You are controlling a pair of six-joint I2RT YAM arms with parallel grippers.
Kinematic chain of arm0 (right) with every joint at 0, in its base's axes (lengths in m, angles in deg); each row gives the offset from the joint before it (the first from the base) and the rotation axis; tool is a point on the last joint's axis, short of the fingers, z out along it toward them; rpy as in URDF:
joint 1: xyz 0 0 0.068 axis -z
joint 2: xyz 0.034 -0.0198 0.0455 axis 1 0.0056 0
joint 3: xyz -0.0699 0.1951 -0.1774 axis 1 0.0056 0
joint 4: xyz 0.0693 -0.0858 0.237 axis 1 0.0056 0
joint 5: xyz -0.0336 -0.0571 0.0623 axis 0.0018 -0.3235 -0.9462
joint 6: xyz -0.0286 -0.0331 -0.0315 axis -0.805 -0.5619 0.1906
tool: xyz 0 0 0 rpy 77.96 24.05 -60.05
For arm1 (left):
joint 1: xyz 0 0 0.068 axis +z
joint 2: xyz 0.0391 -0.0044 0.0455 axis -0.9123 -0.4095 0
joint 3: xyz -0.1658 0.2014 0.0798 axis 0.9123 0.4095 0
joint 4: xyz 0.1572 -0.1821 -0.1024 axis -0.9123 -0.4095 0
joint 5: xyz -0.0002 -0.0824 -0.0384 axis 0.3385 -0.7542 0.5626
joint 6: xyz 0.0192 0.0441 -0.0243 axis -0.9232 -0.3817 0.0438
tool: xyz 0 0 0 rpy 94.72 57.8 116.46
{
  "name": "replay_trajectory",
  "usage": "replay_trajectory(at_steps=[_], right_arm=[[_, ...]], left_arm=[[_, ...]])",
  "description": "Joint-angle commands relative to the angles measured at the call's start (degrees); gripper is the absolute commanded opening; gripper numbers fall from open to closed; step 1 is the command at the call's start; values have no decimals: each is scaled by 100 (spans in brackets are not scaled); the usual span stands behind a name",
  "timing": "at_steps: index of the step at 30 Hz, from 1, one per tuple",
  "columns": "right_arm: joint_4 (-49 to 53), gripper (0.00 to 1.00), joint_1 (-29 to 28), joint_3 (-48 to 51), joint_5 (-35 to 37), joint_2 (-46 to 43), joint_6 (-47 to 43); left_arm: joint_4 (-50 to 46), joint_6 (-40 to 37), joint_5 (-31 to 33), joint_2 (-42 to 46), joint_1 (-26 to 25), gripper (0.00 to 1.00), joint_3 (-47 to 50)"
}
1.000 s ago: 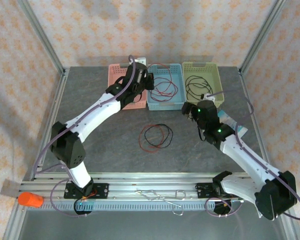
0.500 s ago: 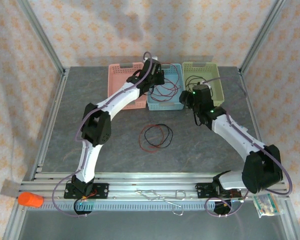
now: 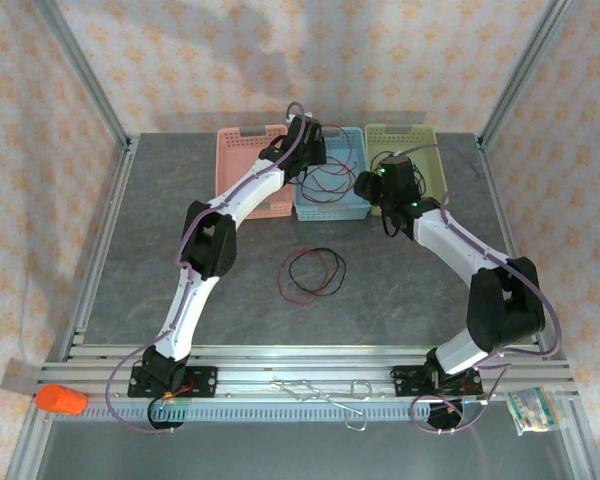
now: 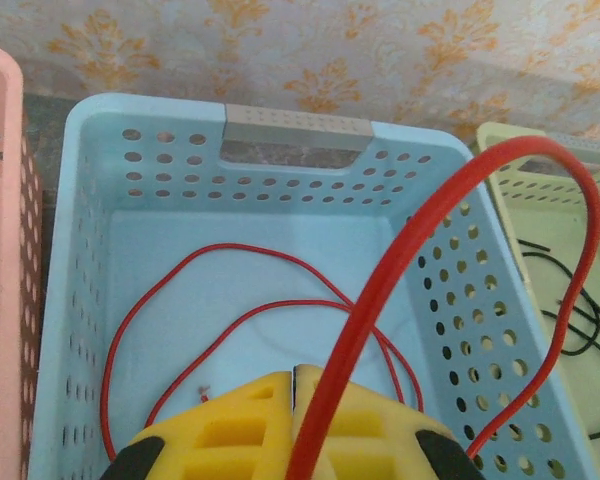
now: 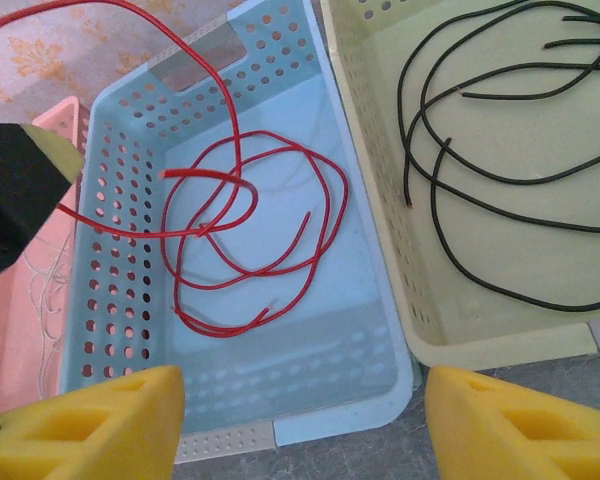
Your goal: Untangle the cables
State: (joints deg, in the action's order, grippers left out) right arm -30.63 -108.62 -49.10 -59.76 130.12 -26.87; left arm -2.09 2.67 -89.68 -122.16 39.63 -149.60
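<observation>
Now both arms are up at the baskets at the top of the overhead view.
The left tool [image 4: 293,420], over the pink basket [image 3: 235,170] a second ago, hangs above the blue basket [image 4: 110,200], pinching a red cable [image 4: 400,260] that arches toward the upper right of its wrist view. The right tool [image 5: 300,410], spread and holding nothing, is still by the green basket [image 5: 380,200] with its black cables [image 5: 510,180]. That red cable seems ready to drop; red and black loops [image 3: 314,251] wait mid-desk.
</observation>
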Motion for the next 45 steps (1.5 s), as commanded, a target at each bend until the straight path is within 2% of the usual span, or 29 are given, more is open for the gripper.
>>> replay_trajectory(at_steps=[1, 4, 8, 11, 19, 22, 25, 33, 40, 45], right_arm=[[-55, 65, 10, -175, -13, -10, -45], [-8, 65, 11, -102, 41, -115, -91], [-28, 66, 7, 65, 49, -368, -190], [39, 66, 10, 186, 18, -525, -249], [86, 66, -23, 775, -118, -1174, -373], [110, 65, -145, 1054, -122, -1493, -366], [180, 63, -336, 1361, -78, -1803, -306], [269, 55, -1079, 2147, 216, -2606, -1], [406, 50, -1820, 2386, 361, -2399, 154], [433, 45, -2157, 2242, 180, -1782, 4]], left_arm=[[-227, -86, 66, -188, 83, 4, -234], [-270, -131, 35, -227, 119, 22, -261], [-262, -190, -25, -136, 119, 36, -267], [-299, -241, -9, -14, 117, 40, -270], [-424, -694, 219, 783, -114, 40, 105], [-45, -882, 389, 1555, -348, 40, 1088], [730, -928, 447, 2577, -520, 40, 2641], [1857, -525, 582, 4881, -693, 40, 6008], [2149, 49, 551, 6242, -953, 40, 8031], [2336, 508, 536, 6995, -1212, 40, 9044]])
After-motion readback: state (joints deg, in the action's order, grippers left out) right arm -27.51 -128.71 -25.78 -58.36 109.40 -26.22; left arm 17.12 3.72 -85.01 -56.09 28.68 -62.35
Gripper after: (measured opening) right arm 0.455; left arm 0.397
